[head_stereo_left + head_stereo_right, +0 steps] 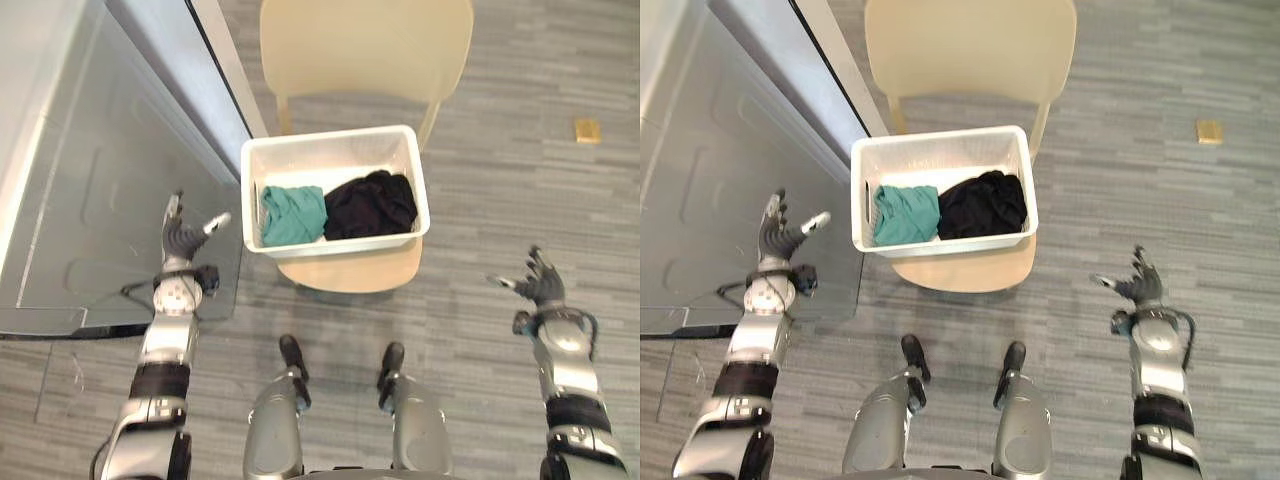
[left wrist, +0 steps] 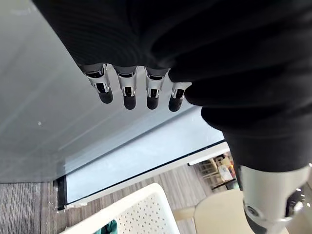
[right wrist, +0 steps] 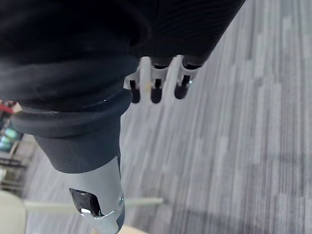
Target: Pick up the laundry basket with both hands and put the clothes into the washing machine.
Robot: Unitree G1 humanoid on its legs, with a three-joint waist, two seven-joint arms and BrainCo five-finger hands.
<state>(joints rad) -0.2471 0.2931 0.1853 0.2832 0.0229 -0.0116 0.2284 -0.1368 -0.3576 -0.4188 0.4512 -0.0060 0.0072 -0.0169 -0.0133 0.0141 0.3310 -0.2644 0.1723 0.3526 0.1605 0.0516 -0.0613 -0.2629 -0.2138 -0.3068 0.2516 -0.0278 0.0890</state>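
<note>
Sitting between the spread fingers of left hand (image 1: 180,238) and right hand (image 1: 541,287), the laundry basket (image 1: 330,158) seems light and rigid; grip its side rims.

No readable text, none on the laundry basket (image 1: 330,160), none on the chair (image 1: 365,45)

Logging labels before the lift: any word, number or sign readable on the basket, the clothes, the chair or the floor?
None can be read.
The white laundry basket, the teal garment, the black garment and the chair show no print.
The small yellow thing on the floor is too small to tell.
</note>
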